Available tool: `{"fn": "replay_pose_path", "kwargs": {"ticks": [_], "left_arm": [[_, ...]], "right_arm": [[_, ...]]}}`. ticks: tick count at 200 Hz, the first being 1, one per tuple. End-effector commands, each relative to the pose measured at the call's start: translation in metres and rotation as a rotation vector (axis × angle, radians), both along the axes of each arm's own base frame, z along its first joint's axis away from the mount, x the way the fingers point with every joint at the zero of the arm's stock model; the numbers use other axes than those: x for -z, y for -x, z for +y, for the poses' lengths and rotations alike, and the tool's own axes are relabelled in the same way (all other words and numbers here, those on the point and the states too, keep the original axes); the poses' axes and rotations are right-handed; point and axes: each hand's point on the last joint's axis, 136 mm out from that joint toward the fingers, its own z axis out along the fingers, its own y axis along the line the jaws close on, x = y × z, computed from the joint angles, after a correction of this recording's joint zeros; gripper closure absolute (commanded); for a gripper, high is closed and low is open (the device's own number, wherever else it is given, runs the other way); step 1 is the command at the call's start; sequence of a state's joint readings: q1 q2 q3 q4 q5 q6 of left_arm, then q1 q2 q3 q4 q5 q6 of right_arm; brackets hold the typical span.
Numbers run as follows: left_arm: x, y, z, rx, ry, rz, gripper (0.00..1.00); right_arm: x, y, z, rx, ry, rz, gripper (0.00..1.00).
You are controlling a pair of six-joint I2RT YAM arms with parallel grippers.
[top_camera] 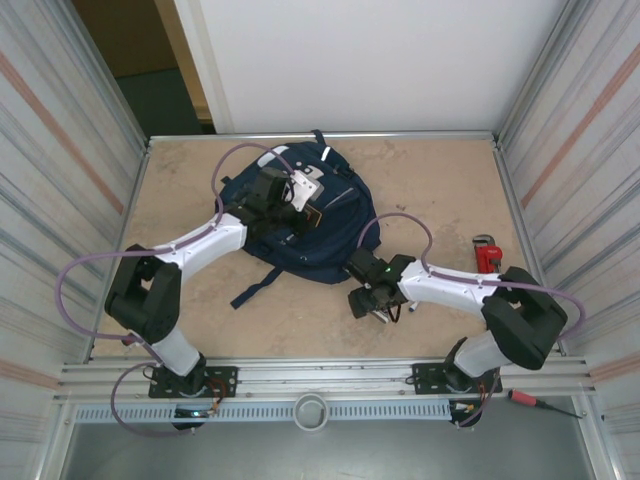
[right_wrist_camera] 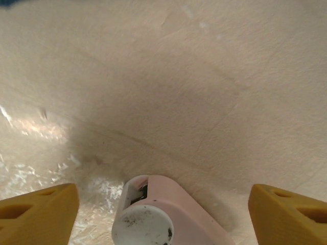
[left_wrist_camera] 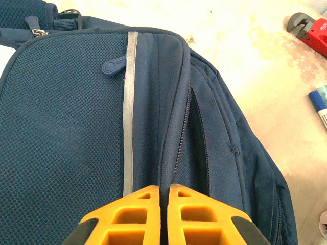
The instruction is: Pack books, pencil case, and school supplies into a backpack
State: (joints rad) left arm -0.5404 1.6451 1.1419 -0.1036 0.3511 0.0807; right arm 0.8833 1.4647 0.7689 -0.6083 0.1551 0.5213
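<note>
Straddling the pink-and-white item (right_wrist_camera: 168, 217) on the table (right_wrist_camera: 179, 76) with the released right pincer (right_wrist_camera: 163, 206), long axis roughly parallel to the fingers (right_wrist_camera: 38, 214), while pinching a seam of the backpack (left_wrist_camera: 66, 112) with the clenched left pincer (left_wrist_camera: 162, 206).

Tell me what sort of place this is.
Probably a robot test cell: ribbed metal panels wall in the table, arm bases bolt to an aluminium rail, and a red pipe wrench lies out.

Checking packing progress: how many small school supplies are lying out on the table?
2. A blue-and-white marker lies on the table beside the backpack. A pink-and-white item lies on the table between the open fingers of the right tool. Others may be hidden or already packed.
</note>
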Motion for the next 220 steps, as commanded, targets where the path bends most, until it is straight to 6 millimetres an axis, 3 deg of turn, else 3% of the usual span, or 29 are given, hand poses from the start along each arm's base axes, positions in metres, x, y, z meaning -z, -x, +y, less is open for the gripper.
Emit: {"fn": "replay_pose_path", "kwargs": {"ticks": [1, 25, 55, 69, 90, 114, 131, 152, 194, 220], "left_arm": [[-0.02, 0.0, 0.008, -0.017, 0.03, -0.043, 1.0], [-0.024, 0.0, 0.008, -0.015, 0.035, -0.052, 1.0], [-0.029, 0.0, 0.007, -0.014, 0.038, -0.056, 1.0], [-0.034, 0.001, 0.007, -0.018, 0.05, -0.058, 1.0], [-0.052, 0.003, 0.007, -0.026, 0.089, -0.071, 1.0], [-0.082, 0.003, 0.006, -0.033, 0.164, -0.082, 1.0], [-0.1, -0.001, 0.008, -0.045, 0.219, -0.076, 1.0], [-0.114, -0.009, 0.011, -0.067, 0.25, -0.072, 1.0], [-0.131, -0.021, 0.01, -0.08, 0.306, -0.057, 1.0], [-0.134, -0.026, 0.007, -0.086, 0.316, -0.053, 1.0]], "right_arm": [[0.01, 0.016, -0.005, 0.021, 0.03, 0.06, 0.31], [0.016, 0.025, -0.01, 0.034, 0.057, 0.08, 0.43], [0.005, 0.026, 0.001, 0.011, 0.046, 0.06, 0.66], [-0.007, 0.02, 0.01, 0.01, -0.007, 0.036, 0.73], [-0.042, 0.0, 0.038, 0.024, -0.22, -0.009, 0.72], [-0.106, -0.039, 0.073, 0.083, -0.603, -0.094, 0.7], [-0.145, -0.077, 0.077, 0.17, -0.794, -0.165, 0.68], [-0.171, -0.122, 0.075, 0.309, -0.913, -0.218, 0.65], [-0.167, -0.203, 0.081, 0.543, -0.987, -0.274, 0.58], [-0.151, -0.24, 0.111, 0.582, -1.019, -0.22, 0.52]]}}
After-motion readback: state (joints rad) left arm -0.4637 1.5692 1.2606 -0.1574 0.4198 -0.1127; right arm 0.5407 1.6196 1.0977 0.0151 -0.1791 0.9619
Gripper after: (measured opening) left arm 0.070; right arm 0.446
